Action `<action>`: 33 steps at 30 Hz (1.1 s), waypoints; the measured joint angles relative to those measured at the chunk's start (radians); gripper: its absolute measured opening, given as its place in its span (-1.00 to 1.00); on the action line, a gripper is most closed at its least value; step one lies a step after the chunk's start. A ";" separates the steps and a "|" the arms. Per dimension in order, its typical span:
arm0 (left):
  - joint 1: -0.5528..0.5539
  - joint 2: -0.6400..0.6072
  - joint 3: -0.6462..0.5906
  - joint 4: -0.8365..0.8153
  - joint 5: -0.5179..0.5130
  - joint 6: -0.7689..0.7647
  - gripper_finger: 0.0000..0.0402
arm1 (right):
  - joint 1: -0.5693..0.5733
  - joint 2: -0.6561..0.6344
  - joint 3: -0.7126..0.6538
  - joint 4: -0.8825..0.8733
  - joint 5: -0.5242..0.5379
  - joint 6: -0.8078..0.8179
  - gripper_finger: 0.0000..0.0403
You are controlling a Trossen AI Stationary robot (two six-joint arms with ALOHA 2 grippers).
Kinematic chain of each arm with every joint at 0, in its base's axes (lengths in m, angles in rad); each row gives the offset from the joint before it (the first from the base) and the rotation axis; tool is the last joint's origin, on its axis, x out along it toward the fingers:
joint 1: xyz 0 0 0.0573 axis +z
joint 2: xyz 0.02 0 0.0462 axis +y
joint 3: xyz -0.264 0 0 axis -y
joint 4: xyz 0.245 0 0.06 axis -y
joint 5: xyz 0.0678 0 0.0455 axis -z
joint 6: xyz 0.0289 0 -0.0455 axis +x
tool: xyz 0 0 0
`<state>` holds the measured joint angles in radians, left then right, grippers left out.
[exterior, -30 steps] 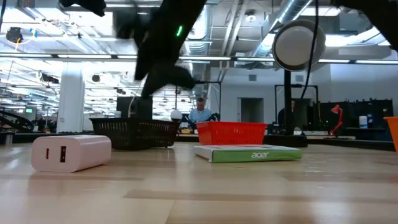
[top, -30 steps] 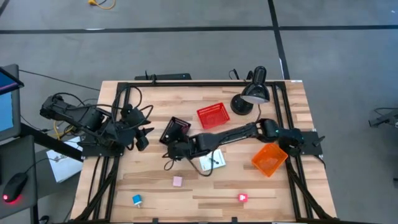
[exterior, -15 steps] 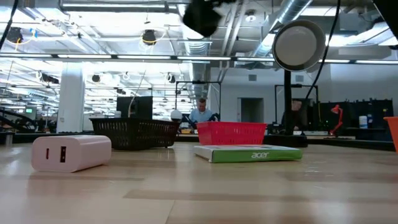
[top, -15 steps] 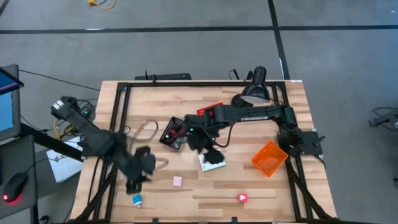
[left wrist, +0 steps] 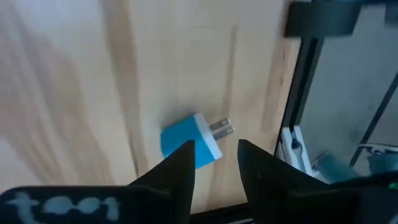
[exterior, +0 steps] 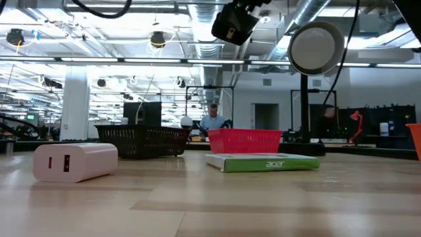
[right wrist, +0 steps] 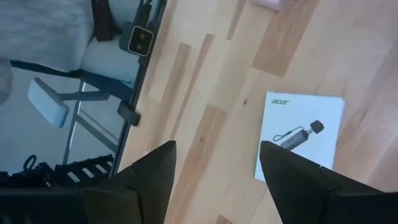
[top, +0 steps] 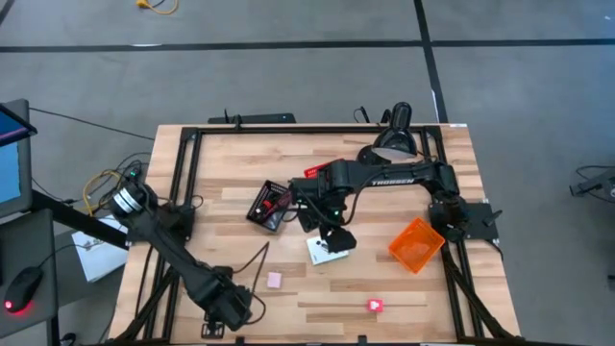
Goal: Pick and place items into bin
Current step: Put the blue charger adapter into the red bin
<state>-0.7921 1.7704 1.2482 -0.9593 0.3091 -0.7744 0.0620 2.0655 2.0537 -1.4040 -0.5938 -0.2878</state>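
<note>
My left gripper [top: 229, 308] hovers at the table's near left corner, open. Its fingers stand over the blue cube [left wrist: 188, 140], a plug block lying on its side with two metal prongs [left wrist: 221, 129]; the high view hides the cube under the gripper. My right gripper [top: 330, 231] is open and raised above the white card with black piece [top: 327, 250], which lies flat on the wood [right wrist: 300, 133]. The pink block [top: 275, 280] and the red-pink piece [top: 375, 306] rest on the table near the near edge.
The orange bin [top: 415, 242] stands tilted at the right. A red basket [top: 327, 178] and a black basket [top: 271, 202] sit mid-table, with the black desk lamp [top: 394, 142] at the far right. The table frame's rails run along the left edge [left wrist: 298, 118].
My left gripper swung from the table's left middle toward the near edge and came down over the blue cube. My right gripper rose higher from beside the black basket and moved right, now above the white card. No item has moved.
</note>
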 joint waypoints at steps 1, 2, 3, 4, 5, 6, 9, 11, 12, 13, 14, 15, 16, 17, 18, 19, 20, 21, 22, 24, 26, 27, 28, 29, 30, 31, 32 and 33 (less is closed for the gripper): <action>-0.001 0.008 0.009 -0.003 0.003 0.013 -0.46 | 0.000 0.000 0.000 0.000 0.000 0.000 0.12; -0.001 0.015 0.020 -0.002 0.005 0.027 -0.46 | 0.000 0.000 0.000 0.000 0.000 0.000 0.12; -0.001 0.016 0.030 -0.001 0.004 0.035 -0.46 | 0.001 0.000 0.000 0.000 0.000 0.000 0.12; -0.001 0.016 0.041 -0.003 -0.006 0.039 -0.46 | 0.001 0.000 0.000 0.000 0.000 0.000 0.12; -0.003 0.016 0.055 -0.008 -0.022 0.047 -0.46 | 0.001 0.000 0.000 0.000 0.000 0.000 0.12; -0.005 0.016 0.070 -0.017 -0.040 0.059 -0.46 | 0.001 0.000 0.000 -0.002 0.000 0.000 0.12; -0.021 0.015 0.115 -0.103 -0.062 0.100 -0.50 | 0.001 0.000 0.000 -0.003 0.000 0.000 0.12; -0.026 0.014 0.131 -0.147 -0.062 0.103 -0.54 | 0.001 0.000 0.000 -0.003 0.000 0.000 0.12; -0.027 0.014 0.137 -0.165 -0.062 0.102 -0.56 | 0.001 0.000 0.000 -0.003 0.000 0.000 0.12; -0.029 0.014 0.141 -0.181 -0.065 0.100 -0.58 | 0.001 0.000 0.000 -0.003 0.000 0.000 0.12; -0.032 0.014 0.143 -0.190 -0.068 0.100 -0.60 | 0.001 0.000 0.000 -0.003 0.000 0.000 0.12; -0.035 0.014 0.143 -0.192 -0.071 0.100 -0.62 | 0.001 0.000 0.000 -0.003 0.000 0.000 0.12; -0.040 0.014 0.143 -0.192 -0.071 0.100 -0.63 | 0.001 0.000 0.000 -0.002 0.000 0.000 0.12; -0.046 0.014 0.143 -0.191 -0.071 0.100 -0.64 | 0.001 0.000 0.000 -0.001 0.000 0.000 0.12; -0.053 0.014 0.143 -0.191 -0.070 0.100 -0.64 | 0.001 0.000 0.000 -0.001 0.000 0.000 0.12; -0.059 0.014 0.143 -0.191 -0.070 0.097 -0.64 | 0.001 0.000 0.000 -0.002 0.001 0.000 0.12; -0.067 0.014 0.143 -0.191 -0.070 0.087 -0.64 | 0.001 0.000 0.000 -0.002 0.001 0.000 0.12; -0.074 0.014 0.143 -0.191 -0.070 0.081 -0.64 | 0.001 0.000 0.000 -0.002 0.001 0.001 0.12; -0.081 0.014 0.143 -0.190 -0.070 0.081 -0.62 | 0.001 0.000 0.000 -0.002 0.002 0.001 0.12; -0.096 0.014 0.143 -0.186 -0.074 0.080 -0.58 | 0.002 0.000 0.000 -0.002 0.002 0.001 0.12; -0.115 0.014 0.143 -0.186 -0.104 0.101 -0.51 | 0.003 0.000 0.000 -0.002 0.002 0.002 0.12; -0.126 0.014 0.143 -0.185 -0.125 0.117 -0.47 | 0.003 0.000 0.000 -0.001 0.002 0.002 0.12; -0.138 0.014 0.143 -0.183 -0.150 0.133 -0.43 | 0.003 0.000 0.000 0.002 0.002 0.002 0.12; -0.149 0.014 0.143 -0.183 -0.167 0.151 -0.39 | 0.003 0.000 0.000 0.009 0.003 0.002 0.12; -0.160 0.014 0.142 -0.183 -0.178 0.170 -0.34 | 0.003 0.000 0.000 0.015 0.003 0.003 0.12; -0.171 0.014 0.142 -0.183 -0.185 0.191 -0.30 | 0.003 0.000 0.000 0.023 0.003 0.010 0.12; -0.181 0.014 0.138 -0.178 -0.191 0.213 -0.26 | 0.003 0.000 0.000 0.035 0.004 0.028 0.12; -0.192 0.014 0.132 -0.172 -0.200 0.230 -0.22 | 0.003 0.000 0.000 0.045 0.004 0.050 0.12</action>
<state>-0.9840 1.7847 1.3802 -1.1313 0.1094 -0.5444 0.0650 2.0655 2.0533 -1.3594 -0.5900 -0.2376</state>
